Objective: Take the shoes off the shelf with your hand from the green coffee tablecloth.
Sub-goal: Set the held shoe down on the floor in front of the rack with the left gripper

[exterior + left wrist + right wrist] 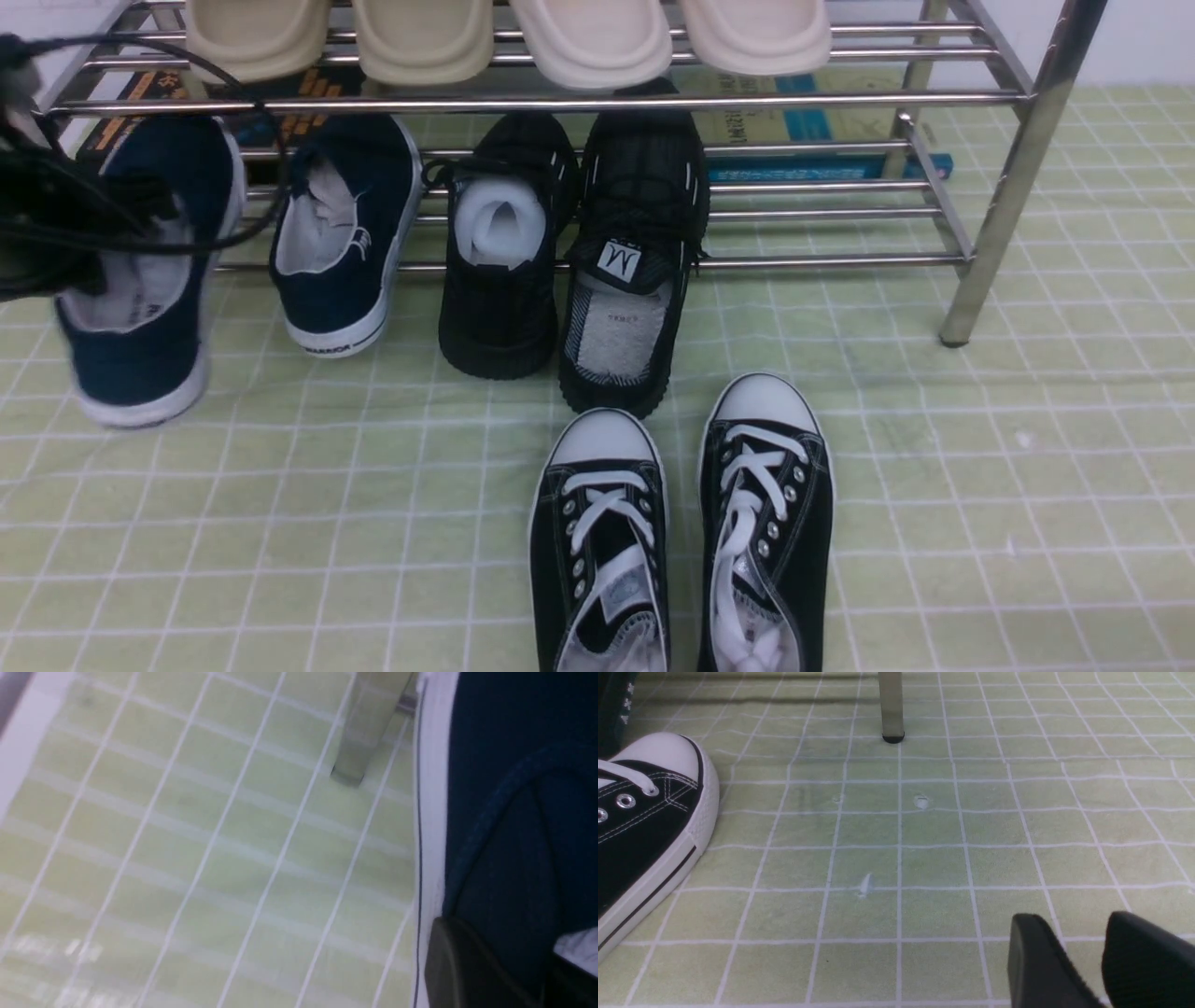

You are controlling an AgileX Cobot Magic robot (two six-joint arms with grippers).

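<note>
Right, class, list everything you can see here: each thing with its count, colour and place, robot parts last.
slippers: four, beige and cream, top tier
navy shoes: two, navy with white soles; one toe-in on the lower tier, one further out at far left, held
mesh shoes: two, black, toes on the lower tier, heels on the cloth
sneakers: two, black with white toe caps, on the cloth in front
flat boxes: two, one tan and blue, one black and orange, seen through the shelf
shelf: one, steel, at the back
cloth: one, pale green with white grid, under everything
left gripper: one, black, gripping the far-left navy shoe
right gripper: one, black, slightly open over bare cloth
</note>
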